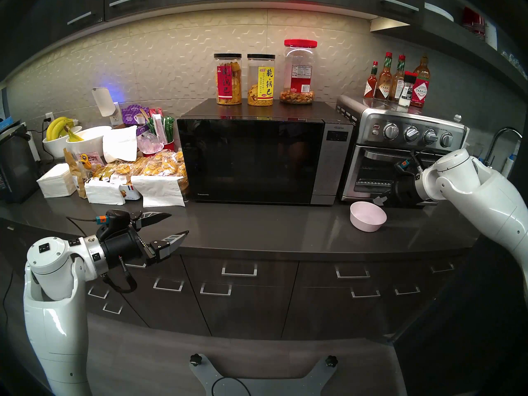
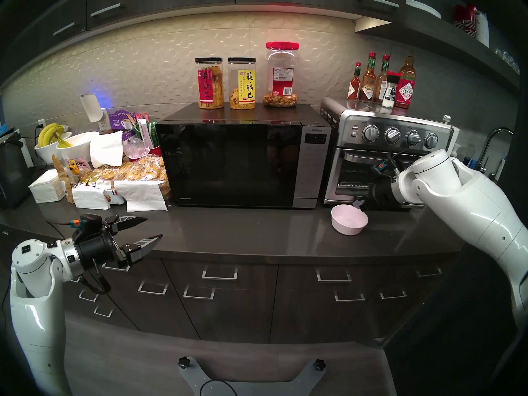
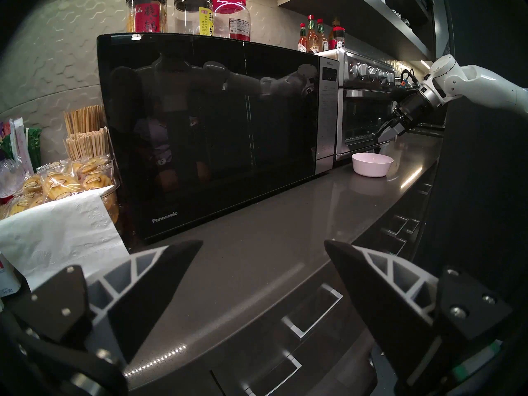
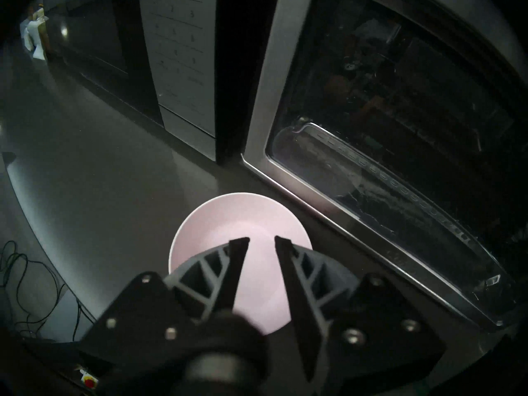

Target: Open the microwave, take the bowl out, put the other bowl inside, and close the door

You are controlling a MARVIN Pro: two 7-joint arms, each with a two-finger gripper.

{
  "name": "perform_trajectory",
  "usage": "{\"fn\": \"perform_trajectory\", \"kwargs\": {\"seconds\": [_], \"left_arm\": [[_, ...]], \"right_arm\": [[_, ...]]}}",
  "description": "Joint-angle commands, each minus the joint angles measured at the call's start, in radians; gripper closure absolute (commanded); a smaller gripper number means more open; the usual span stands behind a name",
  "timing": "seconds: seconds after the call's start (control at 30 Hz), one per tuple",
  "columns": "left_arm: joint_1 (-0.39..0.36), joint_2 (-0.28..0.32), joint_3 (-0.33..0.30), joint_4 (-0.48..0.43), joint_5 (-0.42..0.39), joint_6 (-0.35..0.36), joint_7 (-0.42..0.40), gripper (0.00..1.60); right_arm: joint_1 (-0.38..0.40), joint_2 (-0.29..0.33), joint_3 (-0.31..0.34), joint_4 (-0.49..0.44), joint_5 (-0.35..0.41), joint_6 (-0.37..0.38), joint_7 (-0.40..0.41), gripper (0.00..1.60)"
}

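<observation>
The black Panasonic microwave (image 1: 337, 158) stands at the back of the counter with its glossy door (image 1: 248, 158) closed. White bowls stand at the counter's left. Another bowl, pale pink, rests on the counter in front of the gap between microwave and toaster oven. My right gripper (image 1: 379, 200) hovers just above that bowl's (image 4: 237, 224) far right rim, jaws narrowly apart and holding nothing, clear of the bowl (image 3: 372, 164) in the left wrist view. My left gripper (image 1: 178, 224) stands wide open and empty over the counter's front edge, left of the microwave.
A steel toaster oven (image 1: 400, 158) stands right of the microwave, with sauce bottles (image 1: 397, 81) on top. Three jars (image 1: 260, 78) sit on the microwave. Snack packets and napkins (image 1: 137, 175) crowd the counter's left, behind them bowls of bananas (image 1: 65, 135). A faucet (image 1: 503, 141) is far right.
</observation>
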Motion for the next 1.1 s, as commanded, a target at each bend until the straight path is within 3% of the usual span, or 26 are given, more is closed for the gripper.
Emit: {"fn": "perform_trajectory", "kwargs": {"seconds": [0.0, 0.07, 0.17, 0.23, 0.3, 1.07], "left_arm": [[0.0, 0.0, 0.0, -0.012, -0.003, 0.002, -0.002, 0.0], [0.0, 0.0, 0.0, -0.012, -0.003, 0.002, -0.003, 0.0], [0.0, 0.0, 0.0, -0.012, -0.003, 0.002, -0.003, 0.0], [0.0, 0.0, 0.0, -0.012, -0.003, 0.002, -0.003, 0.0], [0.0, 0.0, 0.0, -0.012, -0.003, 0.002, -0.003, 0.0], [0.0, 0.0, 0.0, -0.012, -0.003, 0.002, -0.003, 0.0]], "right_arm": [[-0.012, 0.008, 0.024, -0.055, 0.045, 0.018, -0.037, 0.91], [-0.019, 0.0, 0.025, -0.072, 0.055, 0.027, -0.053, 1.0], [-0.023, -0.01, 0.027, -0.082, 0.061, 0.035, -0.069, 1.28], [-0.022, -0.015, 0.027, -0.083, 0.062, 0.037, -0.072, 1.34], [-0.02, -0.025, 0.029, -0.086, 0.068, 0.045, -0.079, 1.6], [0.002, -0.156, 0.022, -0.067, 0.078, 0.116, -0.146, 1.6]]}}
